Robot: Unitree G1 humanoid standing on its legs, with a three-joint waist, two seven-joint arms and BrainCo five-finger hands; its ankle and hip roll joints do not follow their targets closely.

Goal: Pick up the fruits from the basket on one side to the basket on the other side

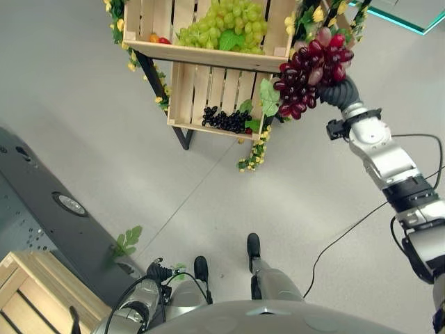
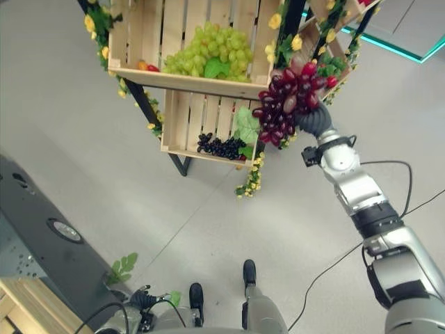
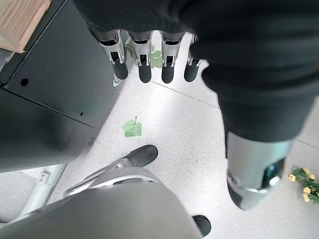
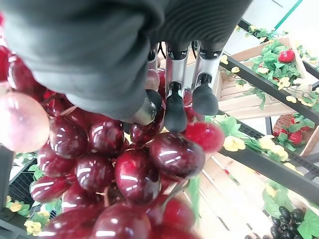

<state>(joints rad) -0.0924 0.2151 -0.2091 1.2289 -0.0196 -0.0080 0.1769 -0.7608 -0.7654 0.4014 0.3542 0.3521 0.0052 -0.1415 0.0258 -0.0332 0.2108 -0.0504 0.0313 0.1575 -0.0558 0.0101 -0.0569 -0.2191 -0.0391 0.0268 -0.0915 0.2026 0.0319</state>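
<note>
A big bunch of dark red grapes [image 1: 309,73] hangs in the air beside the right end of the wooden crate stand. My right hand [image 1: 339,90] is shut on it from behind, and its fingers [image 4: 174,107] curl into the top of the bunch [image 4: 124,164]. The upper crate [image 1: 208,56] holds green grapes [image 1: 226,24] and a few small red and orange fruits [image 1: 158,39]. The lower crate [image 1: 201,87] holds black grapes [image 1: 226,120]. My left hand [image 3: 144,59] hangs low beside me with straight fingers and holds nothing.
A dark cabinet [image 1: 42,202] runs along my left, with a light wooden crate [image 1: 35,285] at its near end. A green leaf [image 1: 126,242] lies on the floor by it. Leaf and yellow flower garlands [image 1: 254,153] trim the stand. More crates with red fruit [image 4: 285,55] stand to the right.
</note>
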